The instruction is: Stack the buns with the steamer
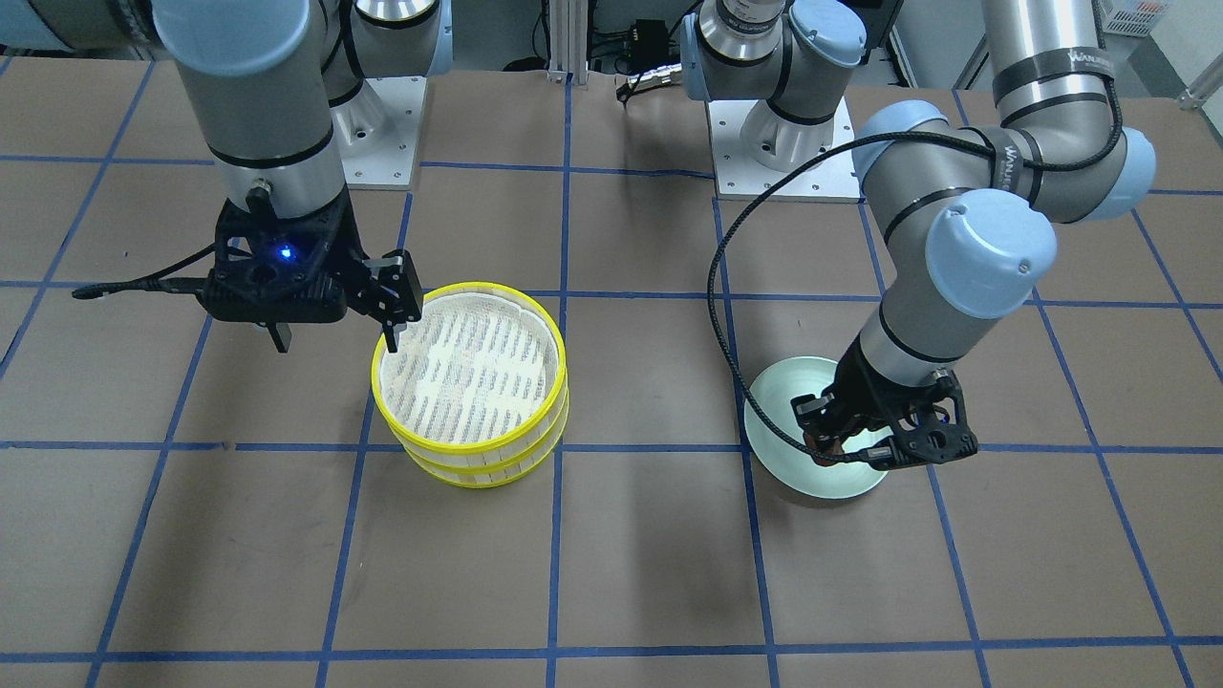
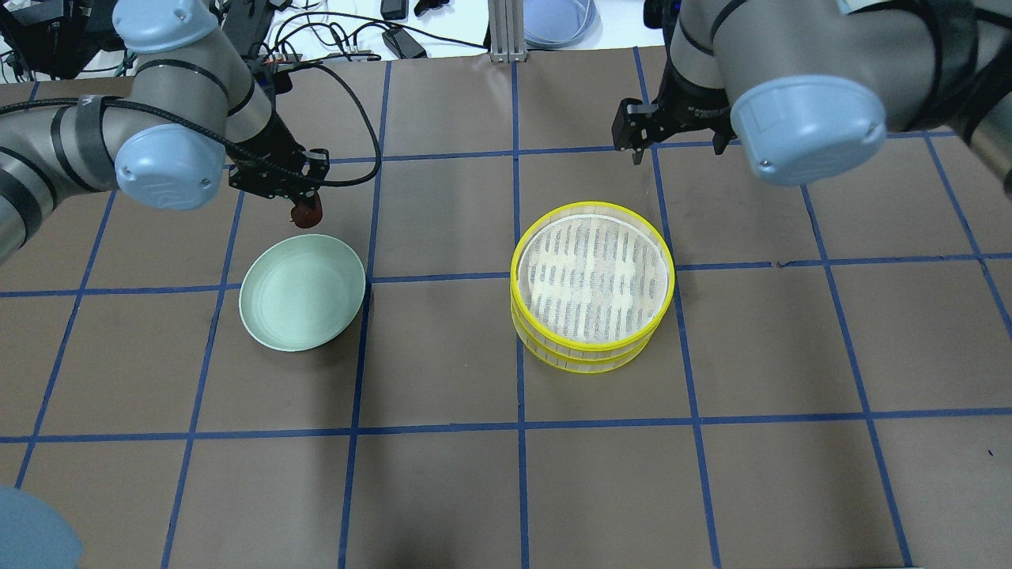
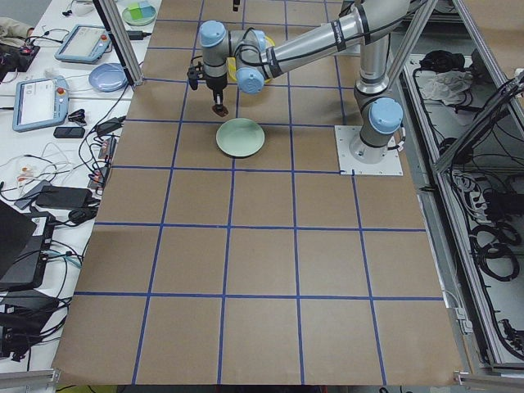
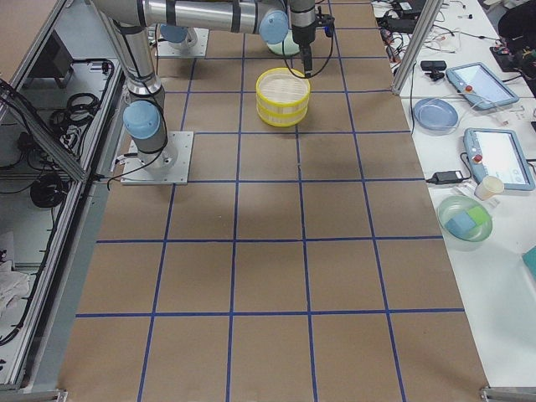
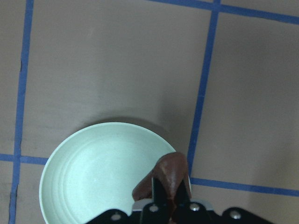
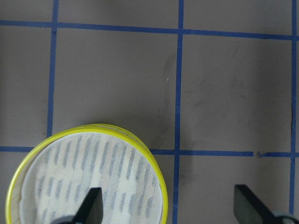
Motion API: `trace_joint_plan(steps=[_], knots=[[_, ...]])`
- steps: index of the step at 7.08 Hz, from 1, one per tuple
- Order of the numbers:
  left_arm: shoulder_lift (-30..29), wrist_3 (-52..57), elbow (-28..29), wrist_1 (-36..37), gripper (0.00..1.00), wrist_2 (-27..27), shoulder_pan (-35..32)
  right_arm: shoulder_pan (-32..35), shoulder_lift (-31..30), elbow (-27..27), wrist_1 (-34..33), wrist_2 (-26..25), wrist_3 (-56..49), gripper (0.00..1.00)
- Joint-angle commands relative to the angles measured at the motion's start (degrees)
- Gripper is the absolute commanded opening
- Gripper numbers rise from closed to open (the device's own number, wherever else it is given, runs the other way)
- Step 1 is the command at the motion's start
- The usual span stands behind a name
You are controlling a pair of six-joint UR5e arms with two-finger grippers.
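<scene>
My left gripper is shut on the dark reddish-brown bun and holds it above the far rim of the mint-green plate. The left wrist view shows the bun between the fingers, over the plate's edge. The yellow-rimmed steamer, two stacked tiers with a white slotted top, stands at centre right. My right gripper is open and empty, hovering just beyond the steamer's far edge. The pale cream bun is not clearly in view; only faint pale patches show through the slotted top.
Brown table cover with a blue tape grid. The arm bases stand at the robot's side of the table. A side bench with tablets, dishes and cables lies beyond the table's far edge.
</scene>
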Motion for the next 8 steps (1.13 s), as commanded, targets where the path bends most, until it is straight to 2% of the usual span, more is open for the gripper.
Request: trace_joint_plan(steps=[1, 2, 4, 5, 6, 8], knots=[[-0.6, -14.5, 6.1, -4.4, 0.00, -0.2, -11.3, -0.2, -3.7, -6.8, 9.6, 2.5, 2.4, 1.00], [-1.7, -20.0, 9.0, -4.4, 0.00, -0.1, -17.1, -0.4, -4.7, -6.9, 10.5, 2.7, 2.4, 1.00], [-1.9, -27.3, 10.0, -4.3, 0.00, -0.3, -23.9, -0.7, -4.7, -6.9, 12.4, 2.3, 2.4, 1.00], [-2.4, -31.6, 9.9, -3.5, 0.00, -1.0, -25.6, -0.6, -5.5, -6.1, 13.3, 1.9, 2.4, 1.00], [-4.0, -34.6, 9.4, 0.4, 0.00, -4.4, -28.2, -1.2, -6.5, -5.8, 16.0, 1.7, 2.1, 1.00], [-7.5, -34.5, 9.2, 3.0, 0.04, -4.3, -29.3, -4.6, -7.0, -5.8, 16.6, 2.1, 1.9, 1.00]])
